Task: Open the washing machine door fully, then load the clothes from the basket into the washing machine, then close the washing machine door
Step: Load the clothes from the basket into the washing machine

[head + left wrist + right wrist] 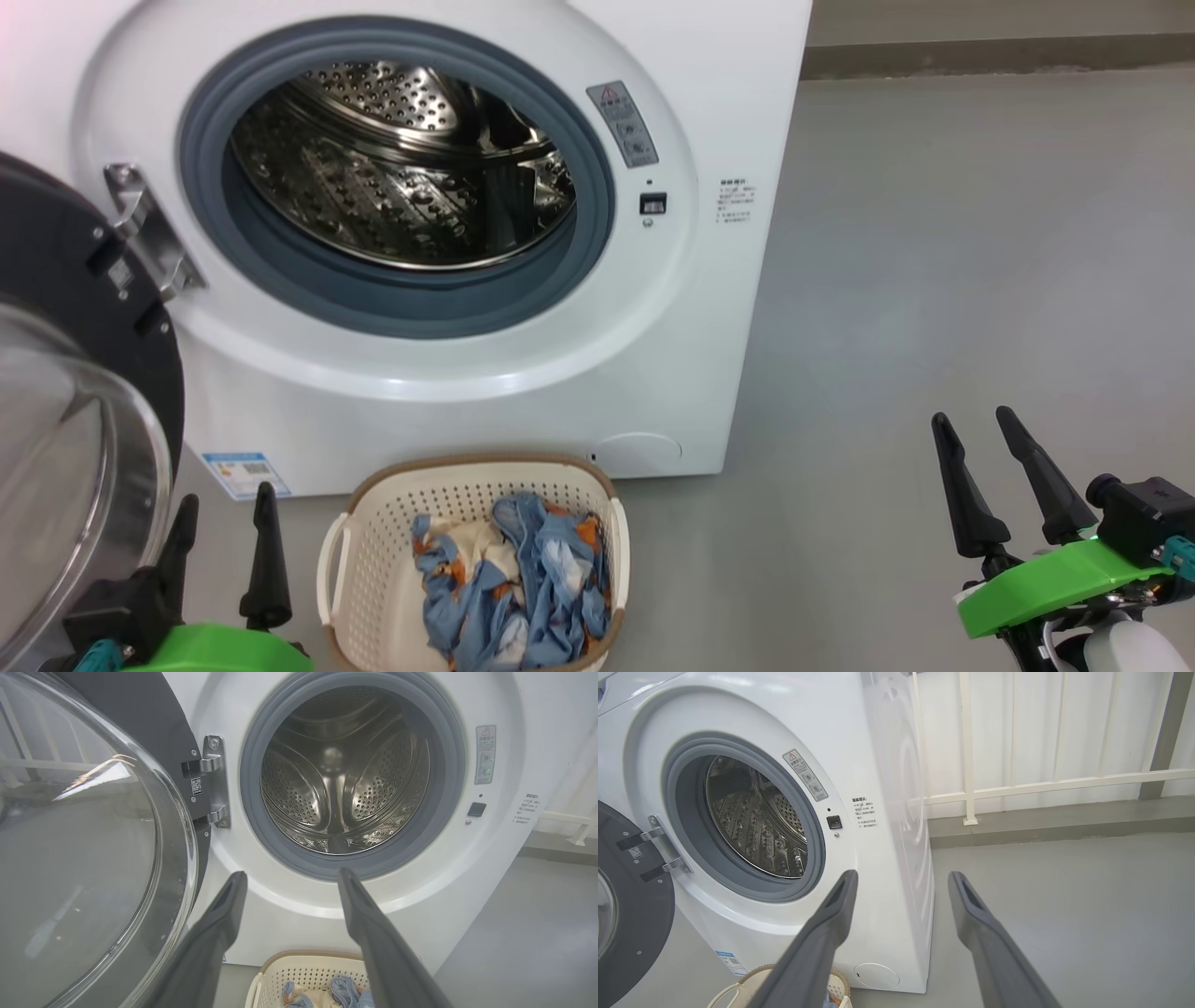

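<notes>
The washing machine (485,373) stands ahead with its steel drum (401,168) bare inside. The washing machine door (65,420) hangs swung out to the left on its metal hinge (149,233), glass bowl facing me. On the floor before the machine sits the basket (373,551), holding the clothes (513,583), blue printed fabric over a cream piece. My left gripper (224,513) is open at the lower left, just left of the basket and beside the door glass. My right gripper (976,425) is open at the lower right, well apart from the basket.
Grey floor (934,280) stretches to the right of the machine. A low kerb and a pale railing (1041,784) run behind it. The open door (84,858) crowds the space around my left arm.
</notes>
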You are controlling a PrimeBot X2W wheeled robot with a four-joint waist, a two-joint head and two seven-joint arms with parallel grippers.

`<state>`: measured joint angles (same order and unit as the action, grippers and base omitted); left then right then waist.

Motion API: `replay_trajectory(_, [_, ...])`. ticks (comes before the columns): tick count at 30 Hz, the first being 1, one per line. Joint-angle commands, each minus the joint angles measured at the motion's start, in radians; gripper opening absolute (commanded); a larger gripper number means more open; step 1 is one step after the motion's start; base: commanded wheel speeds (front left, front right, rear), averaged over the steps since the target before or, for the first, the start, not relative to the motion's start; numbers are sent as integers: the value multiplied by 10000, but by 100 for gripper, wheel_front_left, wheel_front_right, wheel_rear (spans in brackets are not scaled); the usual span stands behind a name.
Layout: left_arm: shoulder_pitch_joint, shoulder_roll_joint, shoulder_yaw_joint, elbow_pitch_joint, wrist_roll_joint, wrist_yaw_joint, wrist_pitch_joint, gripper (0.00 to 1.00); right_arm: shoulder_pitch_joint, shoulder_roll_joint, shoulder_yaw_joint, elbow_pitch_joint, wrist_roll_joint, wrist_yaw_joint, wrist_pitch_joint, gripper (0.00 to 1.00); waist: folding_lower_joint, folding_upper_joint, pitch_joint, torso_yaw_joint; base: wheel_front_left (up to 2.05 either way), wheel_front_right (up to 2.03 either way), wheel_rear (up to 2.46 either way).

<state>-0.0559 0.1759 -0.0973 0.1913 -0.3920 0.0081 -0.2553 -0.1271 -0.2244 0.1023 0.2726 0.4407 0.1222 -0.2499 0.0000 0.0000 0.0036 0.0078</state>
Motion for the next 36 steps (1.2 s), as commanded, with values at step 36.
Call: replay_trajectory(36, [-399,23,603,-248,300,-140,-65,100,-44,-60,230,-173,-9,85,-118,100,0,0,18,35,26,-26,0])
